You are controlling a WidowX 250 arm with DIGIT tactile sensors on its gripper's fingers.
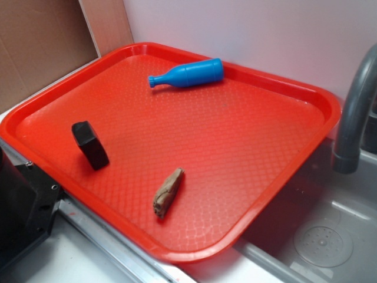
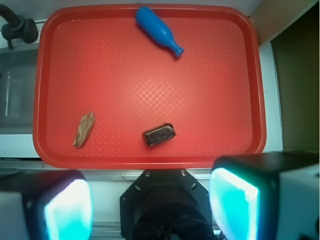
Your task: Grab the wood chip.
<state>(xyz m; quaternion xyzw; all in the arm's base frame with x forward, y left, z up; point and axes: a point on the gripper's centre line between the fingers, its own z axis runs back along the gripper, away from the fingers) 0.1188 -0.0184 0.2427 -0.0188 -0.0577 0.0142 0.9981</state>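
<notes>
The wood chip (image 1: 168,191) is a small rough brown-tan piece lying flat on the red tray (image 1: 253,135), near its front edge. In the wrist view it lies at the tray's lower left (image 2: 84,129). My gripper (image 2: 150,207) is high above the scene, over the robot base beside the tray's near edge, well away from the chip. Its two fingers (image 2: 67,210) stand wide apart with nothing between them. The gripper is out of the exterior view.
A blue plastic bottle (image 1: 188,74) lies on its side at the tray's far edge. A black rectangular block (image 1: 90,144) stands at the tray's left. A grey faucet (image 1: 353,112) and metal sink (image 1: 324,236) are to the right. The black robot base (image 2: 165,205) sits below the tray.
</notes>
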